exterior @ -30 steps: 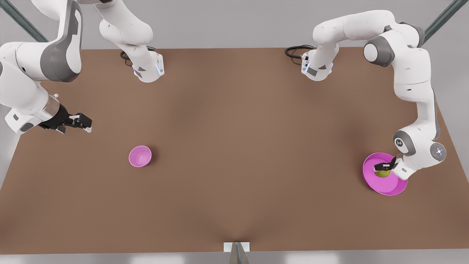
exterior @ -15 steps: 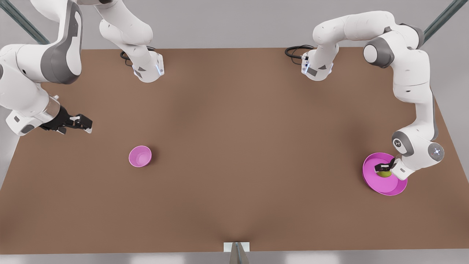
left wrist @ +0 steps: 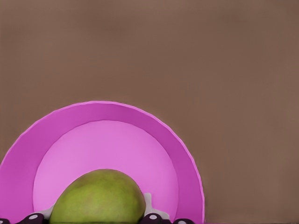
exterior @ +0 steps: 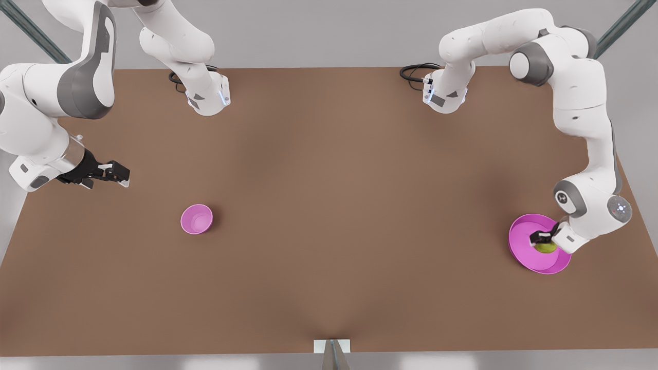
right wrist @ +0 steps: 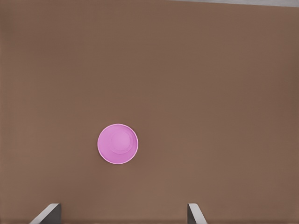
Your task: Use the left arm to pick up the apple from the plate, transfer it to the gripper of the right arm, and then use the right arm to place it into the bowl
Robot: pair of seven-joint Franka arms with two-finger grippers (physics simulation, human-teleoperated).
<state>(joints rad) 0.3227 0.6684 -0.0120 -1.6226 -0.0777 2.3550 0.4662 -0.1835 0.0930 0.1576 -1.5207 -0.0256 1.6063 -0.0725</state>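
Observation:
The yellow-green apple point(exterior: 546, 248) lies low over the wide pink plate point(exterior: 523, 256) at the front view's right. My left gripper point(exterior: 541, 239) is shut on it. In the left wrist view the apple point(left wrist: 98, 198) sits between the two fingers point(left wrist: 150, 210), which press on its sides, with the plate point(left wrist: 117, 111) behind it. The small pink bowl point(exterior: 196, 219) stands on the table toward the front view's left. My right gripper point(exterior: 114, 172) hangs open up and to the left of the bowl, apart from it. The right wrist view looks down on the bowl point(right wrist: 117, 143).
The brown table point(exterior: 329, 195) stretches bare between bowl and plate. Both arm bases point(exterior: 208, 95) stand at the far edge with black cables point(exterior: 414, 72). A small white bracket point(exterior: 332, 347) sits at the near edge.
The left gripper and the apple have shifted slightly right and toward the near edge over the plate. The left arm's elbow has risen. The right gripper has hardly moved.

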